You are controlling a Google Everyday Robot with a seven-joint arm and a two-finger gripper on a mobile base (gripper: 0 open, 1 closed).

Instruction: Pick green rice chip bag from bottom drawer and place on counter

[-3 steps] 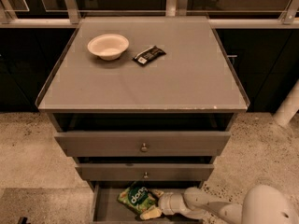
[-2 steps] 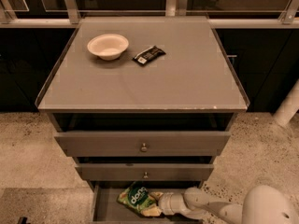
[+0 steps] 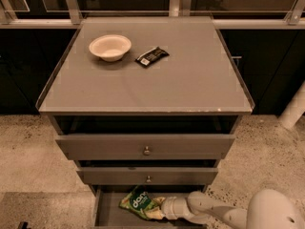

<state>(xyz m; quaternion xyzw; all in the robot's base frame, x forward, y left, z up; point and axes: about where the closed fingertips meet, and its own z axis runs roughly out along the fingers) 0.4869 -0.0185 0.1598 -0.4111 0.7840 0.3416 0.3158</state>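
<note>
The green rice chip bag (image 3: 139, 202) lies in the open bottom drawer (image 3: 107, 213), tilted, its dark green "dang" patch facing up. My gripper (image 3: 161, 209) reaches in from the lower right and its end is against the bag's right edge; the white arm (image 3: 214, 211) trails off to the right. The fingers show at the bag's right end, closing on it. The counter (image 3: 190, 75) is the wide grey cabinet top above the drawers.
A white bowl (image 3: 110, 47) and a small black wrapped bar (image 3: 152, 57) sit on the counter's back left. Two knobbed drawers (image 3: 146, 147) stand slightly open above the bottom one. A white post (image 3: 293, 109) stands at right on the speckled floor.
</note>
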